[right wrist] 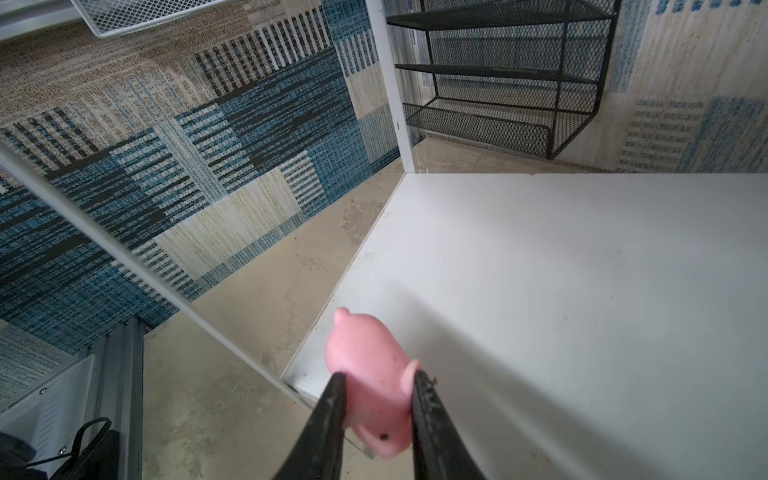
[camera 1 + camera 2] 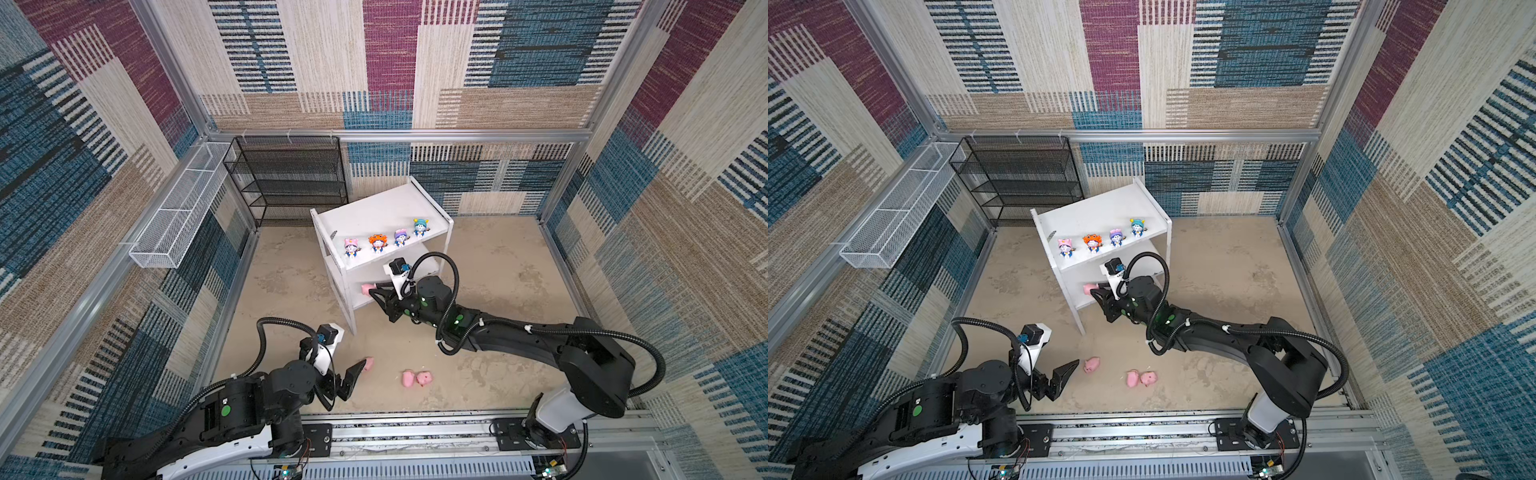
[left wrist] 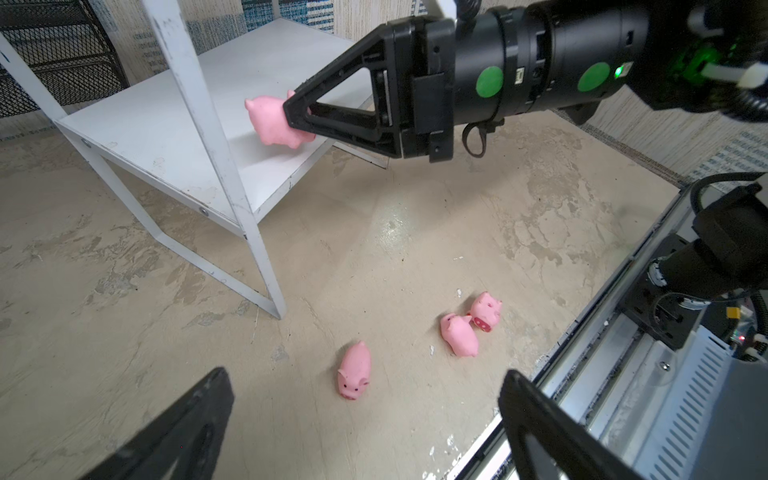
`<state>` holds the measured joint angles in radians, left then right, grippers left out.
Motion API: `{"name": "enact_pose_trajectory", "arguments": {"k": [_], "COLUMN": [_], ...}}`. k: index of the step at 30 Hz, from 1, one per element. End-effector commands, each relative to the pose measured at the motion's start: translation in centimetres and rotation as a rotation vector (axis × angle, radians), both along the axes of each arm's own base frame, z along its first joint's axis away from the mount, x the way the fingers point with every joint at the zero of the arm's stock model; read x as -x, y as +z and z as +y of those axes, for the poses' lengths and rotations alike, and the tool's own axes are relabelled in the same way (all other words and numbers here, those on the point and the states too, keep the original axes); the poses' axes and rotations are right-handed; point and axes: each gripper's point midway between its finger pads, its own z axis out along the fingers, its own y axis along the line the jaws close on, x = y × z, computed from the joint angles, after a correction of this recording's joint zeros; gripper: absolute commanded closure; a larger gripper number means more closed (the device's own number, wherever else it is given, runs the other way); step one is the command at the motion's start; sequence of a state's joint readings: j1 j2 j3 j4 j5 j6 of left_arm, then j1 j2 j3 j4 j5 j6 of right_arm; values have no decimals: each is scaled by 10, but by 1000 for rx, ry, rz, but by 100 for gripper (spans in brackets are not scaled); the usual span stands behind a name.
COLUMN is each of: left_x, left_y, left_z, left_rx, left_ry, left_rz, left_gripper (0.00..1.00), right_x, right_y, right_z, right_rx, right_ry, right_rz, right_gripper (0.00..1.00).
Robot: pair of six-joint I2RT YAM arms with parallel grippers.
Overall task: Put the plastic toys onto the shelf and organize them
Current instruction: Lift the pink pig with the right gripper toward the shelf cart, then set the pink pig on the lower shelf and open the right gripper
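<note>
The white shelf [image 2: 380, 210] [image 2: 1096, 210] carries four hooded figurines in a row on its top board: pink [image 2: 351, 248], orange [image 2: 377, 243], purple [image 2: 400, 237], teal [image 2: 420, 227]. My right gripper [image 1: 378, 378] [image 2: 374, 291] is shut on a pink pig [image 1: 368, 365] [image 3: 268, 122], holding it just above the front left corner of the lower board [image 1: 582, 291]. Three more pigs lie on the floor: one [image 3: 354, 372] [image 2: 368, 364] just ahead of my left gripper [image 3: 365, 376] [image 2: 351, 380], which is open and empty, and a touching pair [image 3: 459, 334] [image 3: 486, 311] to its right.
A black wire-mesh rack [image 2: 286, 178] stands against the back wall left of the shelf. A long white wire basket [image 2: 178, 208] hangs on the left wall. The metal rail [image 2: 415, 432] with both arm bases runs along the front edge. Patterned walls enclose the beige floor [image 2: 498, 266].
</note>
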<state>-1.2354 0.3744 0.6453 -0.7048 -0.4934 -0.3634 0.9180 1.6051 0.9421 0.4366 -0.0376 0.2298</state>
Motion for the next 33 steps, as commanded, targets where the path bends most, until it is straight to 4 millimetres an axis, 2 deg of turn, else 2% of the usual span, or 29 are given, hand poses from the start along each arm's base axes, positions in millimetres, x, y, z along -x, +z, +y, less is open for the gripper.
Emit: {"name": "enact_pose_trajectory", "arguments": {"k": [1, 9, 16, 27, 33], "left_x": [-1, 0, 1, 1, 1], "left_y": [2, 4, 5, 5, 6], "left_z": [2, 2, 3, 1, 1], "left_rx": [19, 39, 53, 58, 60], "left_ry": [18, 11, 6, 3, 1], "left_rz": [2, 3, 0, -5, -7], "left_gripper": [0, 0, 0, 0, 0], "right_x": [-10, -10, -7, -1, 1], "right_y": [10, 0, -4, 0, 12], "right_z": [4, 19, 29, 32, 21], "right_rx": [-62, -63, -55, -51, -58], "right_ry": [-78, -159, -156, -143, -163], "right_rz": [-5, 18, 28, 19, 1], "right_gripper": [71, 71, 69, 55, 49]}}
